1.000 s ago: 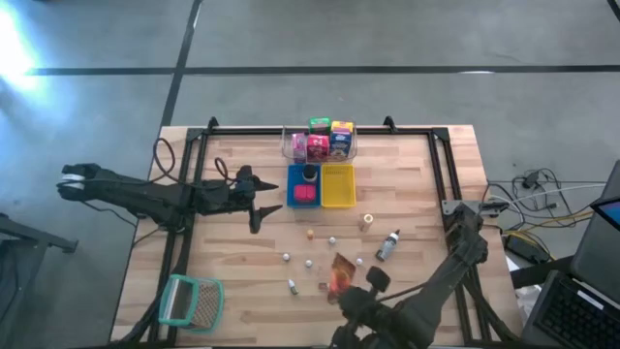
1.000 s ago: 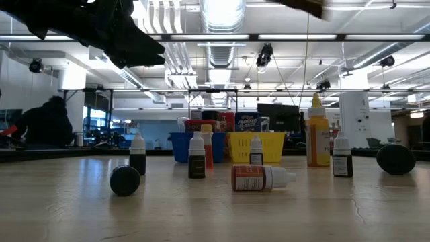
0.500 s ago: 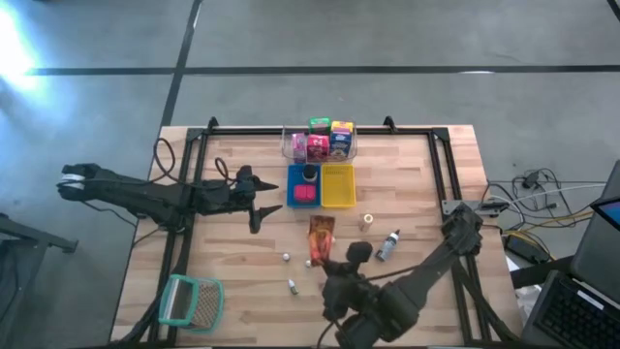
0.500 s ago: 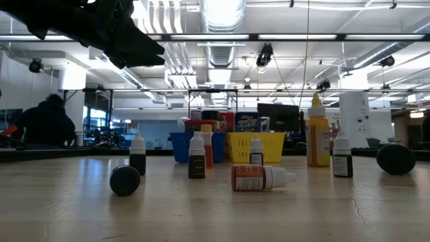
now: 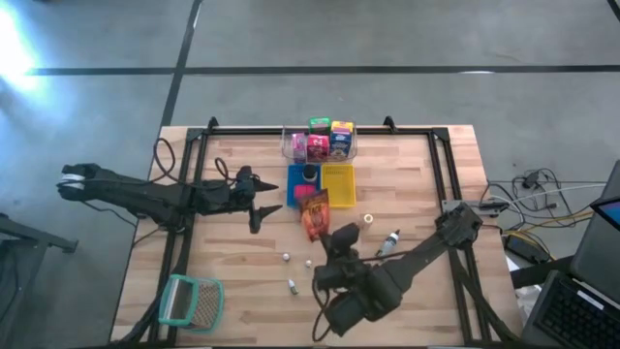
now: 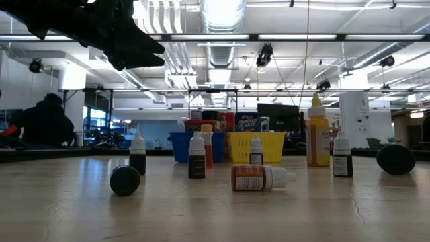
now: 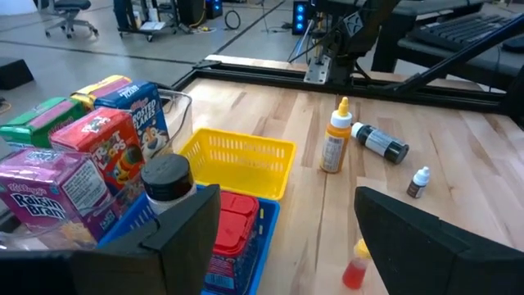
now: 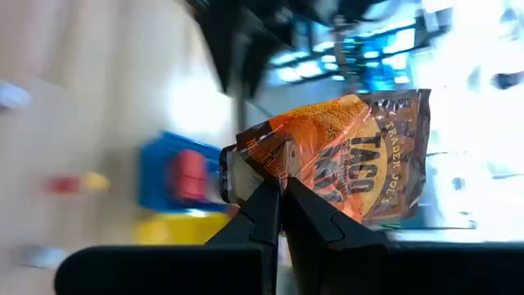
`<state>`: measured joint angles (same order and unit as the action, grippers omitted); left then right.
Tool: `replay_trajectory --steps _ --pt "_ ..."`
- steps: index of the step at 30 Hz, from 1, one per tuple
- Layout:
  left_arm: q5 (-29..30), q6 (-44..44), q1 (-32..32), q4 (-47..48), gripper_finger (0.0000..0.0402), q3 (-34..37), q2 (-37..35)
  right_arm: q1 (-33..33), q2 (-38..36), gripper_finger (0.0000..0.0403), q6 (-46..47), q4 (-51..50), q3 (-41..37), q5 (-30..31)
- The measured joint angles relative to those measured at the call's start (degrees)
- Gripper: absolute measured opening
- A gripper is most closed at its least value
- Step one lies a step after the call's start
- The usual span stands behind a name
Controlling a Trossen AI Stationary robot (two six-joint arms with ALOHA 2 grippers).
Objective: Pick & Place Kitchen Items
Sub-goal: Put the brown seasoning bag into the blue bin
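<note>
Right gripper (image 5: 320,225) is clenched on the orange packet (image 5: 315,212), holding it above the table just beside the blue tray (image 5: 294,175). Left gripper (image 5: 263,207), fingers spread, hangs near that tray's other side.

You saw the right gripper (image 5: 320,225) carry the orange taco packet (image 5: 315,212) away from the near part of the table, past the scattered small bottles. It ended up just in front of the blue tray (image 5: 294,174) and yellow tray (image 5: 339,184), the packet pinched throughout.
</note>
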<state>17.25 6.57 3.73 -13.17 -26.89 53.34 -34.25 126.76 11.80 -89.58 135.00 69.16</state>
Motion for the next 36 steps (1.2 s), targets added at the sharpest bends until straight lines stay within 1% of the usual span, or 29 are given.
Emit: replay_trajectory --steps 2,7,13,17,19,20,23,25,26,28,31,36 --pt "0.0 0.0 0.0 -0.1 0.0287 0.0 0.0 0.8 0.0 0.0008 -0.1 -0.3 -0.1 2.8" --pt "0.0 0.5 0.0 -1.1 0.0287 0.0 0.0 2.8 0.0 0.0008 -2.1 -0.4 -0.9 5.8" --pt "-0.5 4.6 -0.2 -0.3 0.0287 -0.3 0.0 5.8 0.0 0.0008 -3.0 -0.5 -3.7 6.7" --pt "-1.5 10.7 -1.8 -3.1 0.0287 -5.1 0.0 7.1 0.0 0.0008 -1.9 -0.4 -6.7 9.0" --pt "-4.0 11.8 -3.0 -3.2 0.0287 -8.3 0.0 7.8 0.0 0.0008 -1.8 0.2 -8.0 9.4" --pt "-6.6 11.5 -3.6 -3.0 0.0287 -9.6 0.0 8.1 0.0 0.0008 -1.7 0.3 -8.5 9.5" --pt "-17.1 11.2 -5.6 -1.9 0.0287 -13.7 0.0 8.6 0.0 0.0008 -1.5 0.4 -9.4 9.9" --pt "-23.5 11.5 -7.7 1.9 0.0287 -16.8 0.0 8.5 0.0 0.0008 -1.9 0.6 -9.6 10.5" --pt "-24.7 12.7 -8.9 4.6 0.0287 -18.5 0.0 8.4 0.0 0.0008 -2.4 0.6 -9.7 10.5" --pt "-24.5 16.4 -11.5 8.3 0.0287 -21.1 0.1 8.2 0.0 0.0008 -3.5 1.2 -9.7 10.5" --pt "-24.2 19.5 -13.8 6.7 0.0287 -22.1 0.5 8.3 0.0 0.0008 -5.7 3.1 -9.7 10.7" --pt "-24.5 22.3 -13.8 2.7 0.0287 -21.9 2.4 8.7 0.0 0.0008 -9.7 7.3 -9.7 13.2"
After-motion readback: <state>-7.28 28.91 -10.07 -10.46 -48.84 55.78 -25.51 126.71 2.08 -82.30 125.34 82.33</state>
